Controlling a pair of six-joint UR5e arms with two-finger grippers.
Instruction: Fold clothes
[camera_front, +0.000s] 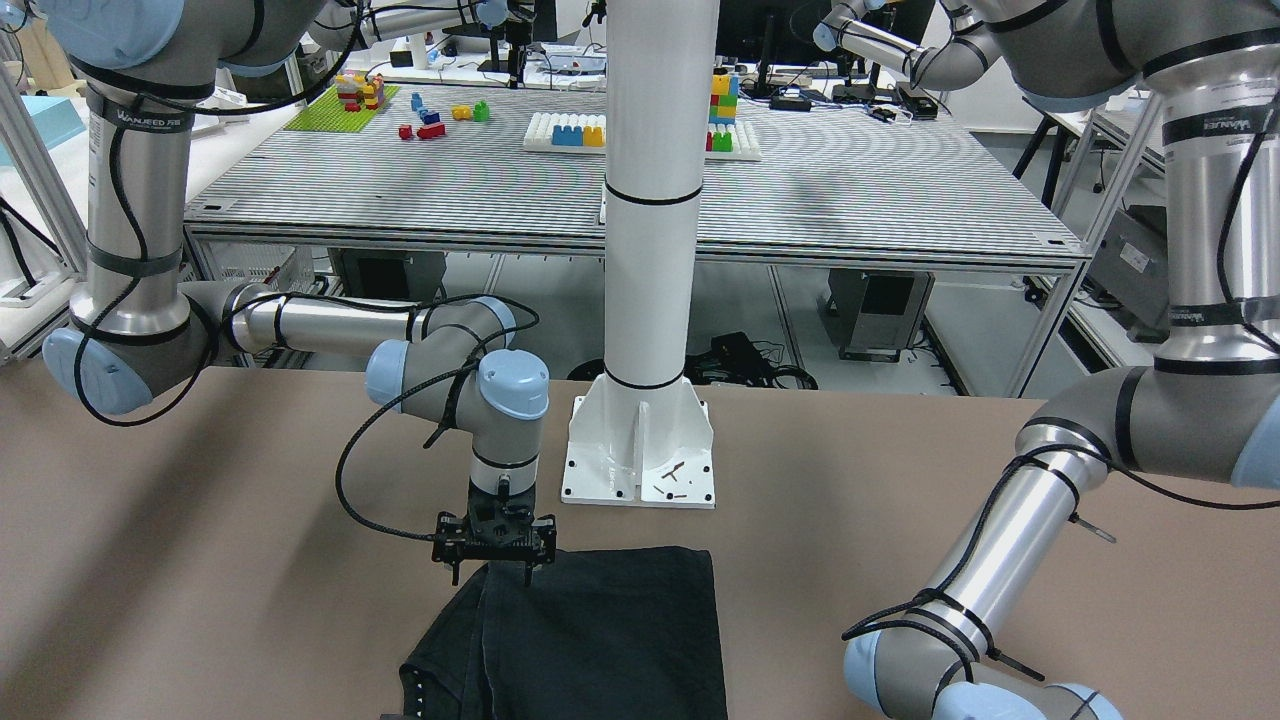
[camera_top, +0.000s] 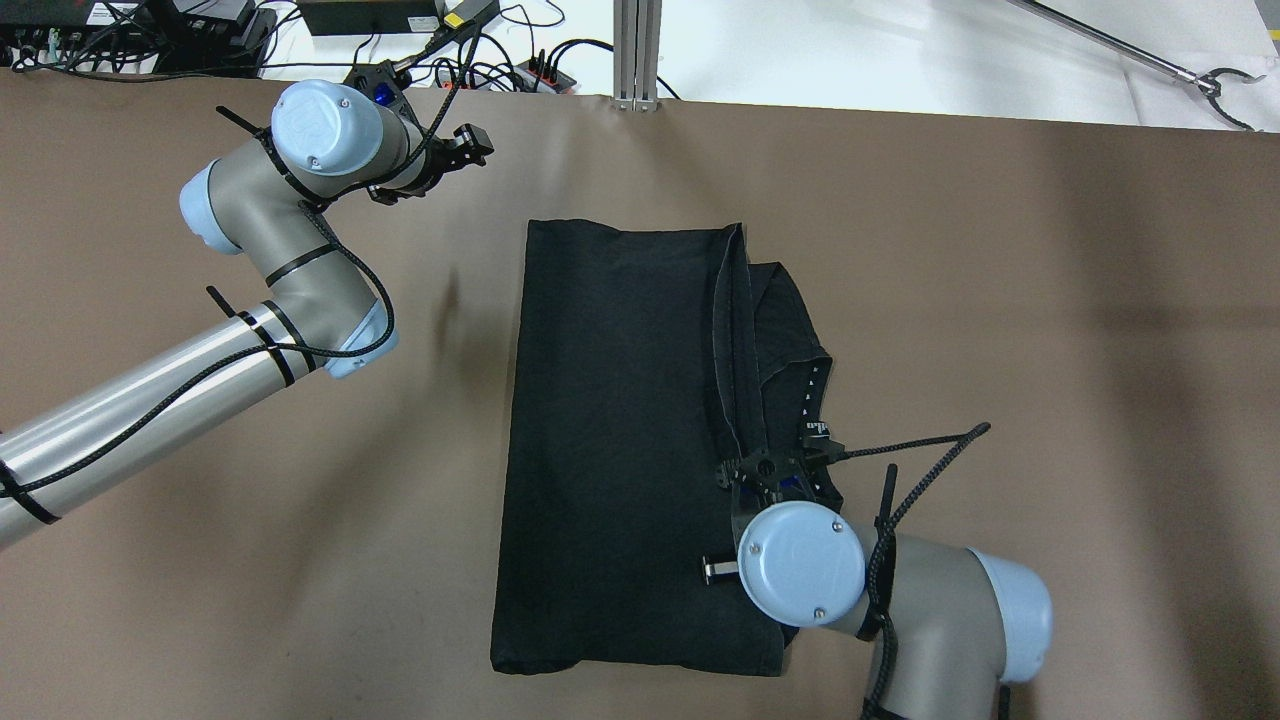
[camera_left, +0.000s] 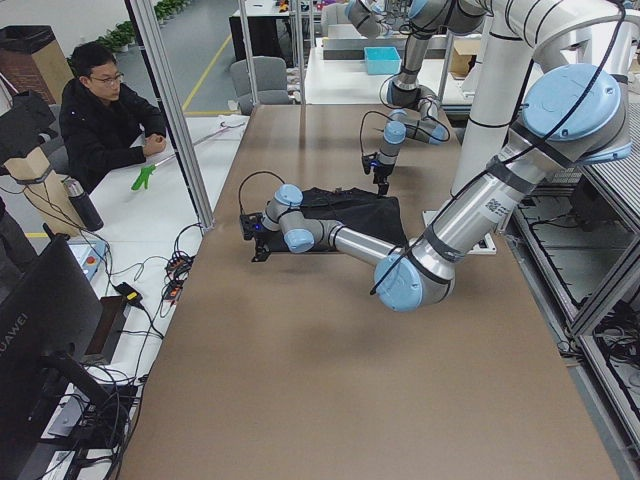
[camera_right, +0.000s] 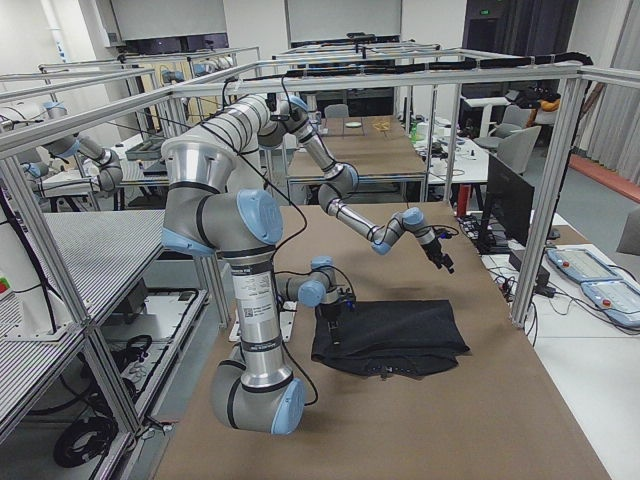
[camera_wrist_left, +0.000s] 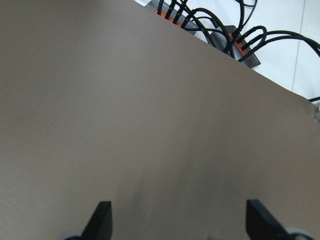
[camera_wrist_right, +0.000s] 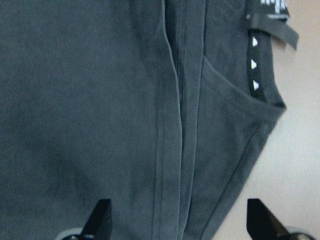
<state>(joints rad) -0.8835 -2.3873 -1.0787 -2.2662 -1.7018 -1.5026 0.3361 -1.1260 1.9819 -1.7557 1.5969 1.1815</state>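
A black garment (camera_top: 610, 430) lies flat on the brown counter (camera_top: 1000, 350), folded into a long rectangle, with one short end near the white pillar base (camera_front: 640, 455). Along its right side a lower layer sticks out from under a stitched hem and ends in a curved neckline.

My right fingers (camera_wrist_right: 101, 220) are spread wide over that hemmed edge and pinch nothing. I cannot tell whether the tips touch the fabric. My left fingers (camera_wrist_left: 102, 220) are also spread and hold nothing. They are over bare counter well apart from the garment, near the far edge.

I judge the cloth light, limp and matte. It should sag and drag when lifted, not hold its shape. The thick stitched hem or a corner looks like the best place to pinch, taking both layers at once. A grip in the middle of the panel would likely lift only the top layer and bunch it.

The right wrist view best shows the double row of stitching and the black neck band with white triangles (camera_wrist_right: 255, 65). The overhead view gives the whole outline and both arms, but my wrist joint hides the right fingers there. The front-facing view shows them from the side, near the cloth's edge. The left wrist view shows only counter and some cables (camera_wrist_left: 225, 30)
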